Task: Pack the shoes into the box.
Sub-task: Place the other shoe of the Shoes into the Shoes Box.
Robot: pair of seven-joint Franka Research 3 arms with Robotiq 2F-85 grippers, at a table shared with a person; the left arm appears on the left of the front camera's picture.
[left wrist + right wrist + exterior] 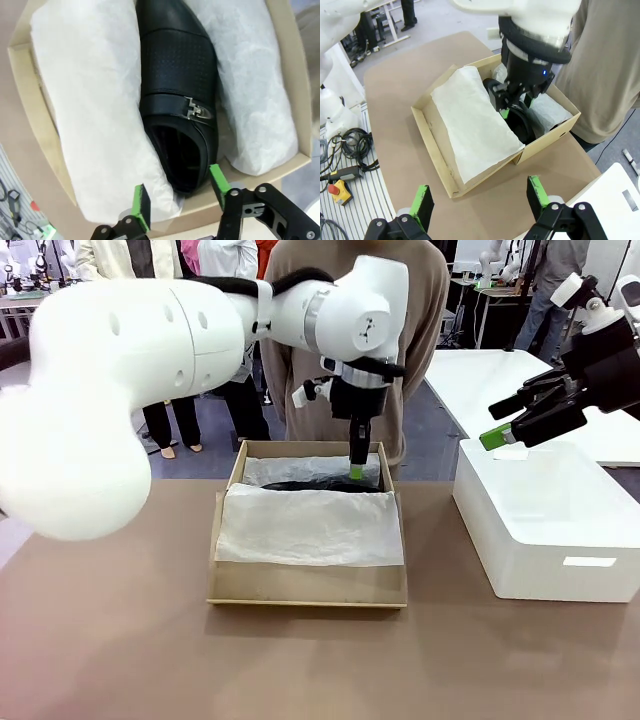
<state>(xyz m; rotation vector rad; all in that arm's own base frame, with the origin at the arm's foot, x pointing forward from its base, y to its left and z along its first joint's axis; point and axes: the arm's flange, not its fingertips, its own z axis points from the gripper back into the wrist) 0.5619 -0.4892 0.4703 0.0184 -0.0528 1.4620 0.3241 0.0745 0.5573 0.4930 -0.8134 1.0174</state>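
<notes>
Looks like the let-go step, with left gripper (178, 184) parted around, not pinching, the heel of the black buckled shoe (175, 90) lying between tissue paper (90, 100) folds in the cardboard shoebox (305, 585), right gripper (479, 189) open and empty; next, lift straight up without snagging tissue.

No legible text, label, brand or number anywhere.

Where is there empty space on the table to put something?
Free: the wide table in front of the box, the strip left of it, and a narrow gap between box and white block. Crowded: inside the box, with the shoe, tissue paper and left gripper.
</notes>
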